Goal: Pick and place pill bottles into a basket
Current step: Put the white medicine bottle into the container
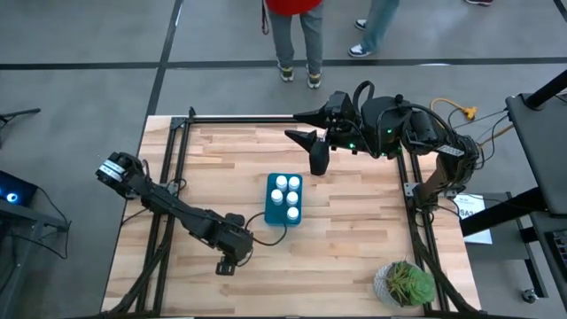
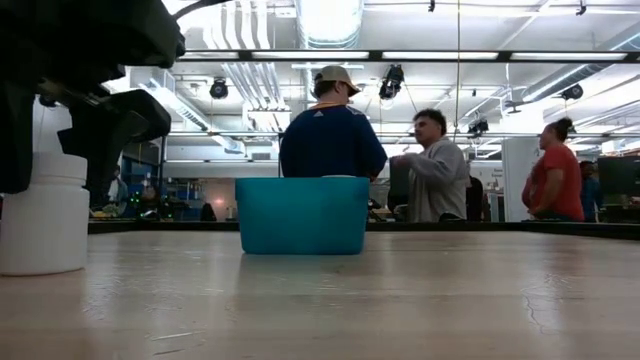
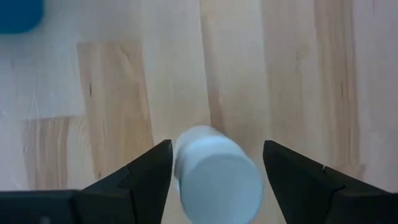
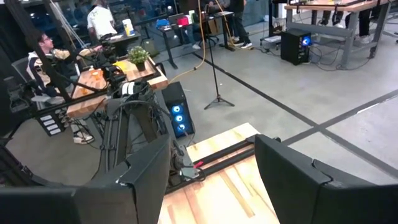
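Left gripper [image 3: 214,180] sits unclenched astride the last pill bottle [image 3: 214,171]; we risk toppling it if closing off-centre.

The bench [image 1: 354,230] is pale blond wood in long planks, some strips lighter and some a warmer tan, framed by black rails, and the floor around it is plain grey. The basket [image 1: 270,206] is teal-blue, and the pill bottles [image 1: 287,197] inside it are white with white caps, as is the single pill bottle [image 3: 214,171] between the black fingers [image 3: 140,177] of the left arm. Both arms are dark, nearly black; the right one carries a small green light, and the potted plant [image 1: 406,283] at the bench's corner is green in a pale grey pot.
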Motion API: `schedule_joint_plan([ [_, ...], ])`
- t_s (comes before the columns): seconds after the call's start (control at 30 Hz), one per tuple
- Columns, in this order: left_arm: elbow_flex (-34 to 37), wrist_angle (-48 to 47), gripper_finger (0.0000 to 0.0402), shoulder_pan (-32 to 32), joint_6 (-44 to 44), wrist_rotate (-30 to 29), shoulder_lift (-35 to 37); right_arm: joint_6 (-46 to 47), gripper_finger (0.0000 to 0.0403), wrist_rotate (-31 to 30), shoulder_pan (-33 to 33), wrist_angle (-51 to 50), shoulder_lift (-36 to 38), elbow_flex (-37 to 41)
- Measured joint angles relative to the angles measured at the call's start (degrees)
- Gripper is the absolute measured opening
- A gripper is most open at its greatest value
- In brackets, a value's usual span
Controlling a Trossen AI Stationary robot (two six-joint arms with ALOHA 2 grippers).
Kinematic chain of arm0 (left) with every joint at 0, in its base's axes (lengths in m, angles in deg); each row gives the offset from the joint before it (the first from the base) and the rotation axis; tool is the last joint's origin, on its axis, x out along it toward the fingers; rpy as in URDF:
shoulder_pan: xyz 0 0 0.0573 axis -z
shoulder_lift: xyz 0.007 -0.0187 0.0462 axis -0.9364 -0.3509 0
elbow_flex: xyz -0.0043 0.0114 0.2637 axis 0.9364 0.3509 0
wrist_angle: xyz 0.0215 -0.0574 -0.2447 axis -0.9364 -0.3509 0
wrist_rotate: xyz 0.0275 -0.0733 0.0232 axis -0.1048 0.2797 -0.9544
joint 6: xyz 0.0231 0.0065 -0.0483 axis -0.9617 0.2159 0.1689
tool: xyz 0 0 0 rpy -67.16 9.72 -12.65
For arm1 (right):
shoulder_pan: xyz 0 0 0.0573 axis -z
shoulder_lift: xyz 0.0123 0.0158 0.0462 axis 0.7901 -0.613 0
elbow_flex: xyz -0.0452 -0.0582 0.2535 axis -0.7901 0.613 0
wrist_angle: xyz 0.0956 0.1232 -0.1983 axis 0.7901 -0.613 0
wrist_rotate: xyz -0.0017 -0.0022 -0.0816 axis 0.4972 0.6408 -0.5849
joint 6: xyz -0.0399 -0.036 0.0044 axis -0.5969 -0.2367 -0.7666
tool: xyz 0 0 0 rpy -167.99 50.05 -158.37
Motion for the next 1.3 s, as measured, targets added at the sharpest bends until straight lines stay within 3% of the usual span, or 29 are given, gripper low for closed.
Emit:
schedule_joint_plan([
  [0.2,0.0,-0.83,0.0225,-0.04,0.03,0.39,0.0,-0.13,0.0224,0.0,0.0,0.02,0.0,0.0],
  [0.47,-0.14,-0.26,0.0145,-0.13,-0.03,0.81,0.24,-0.15,0.0224,0.02,0.0,0.08,0.0,0.0],
  [0.9,-6.7,-9.94,0.0145,-2.59,-2.9,-1.35,0.98,-0.79,0.0224,0.02,0.0,1.01,0.0,0.0],
  [1.3,-16.3,-15.79,0.0145,-9.4,-9.84,-4.32,1.0,-1.88,0.0224,-0.07,0.02,2.17,0.54,-0.3],
])
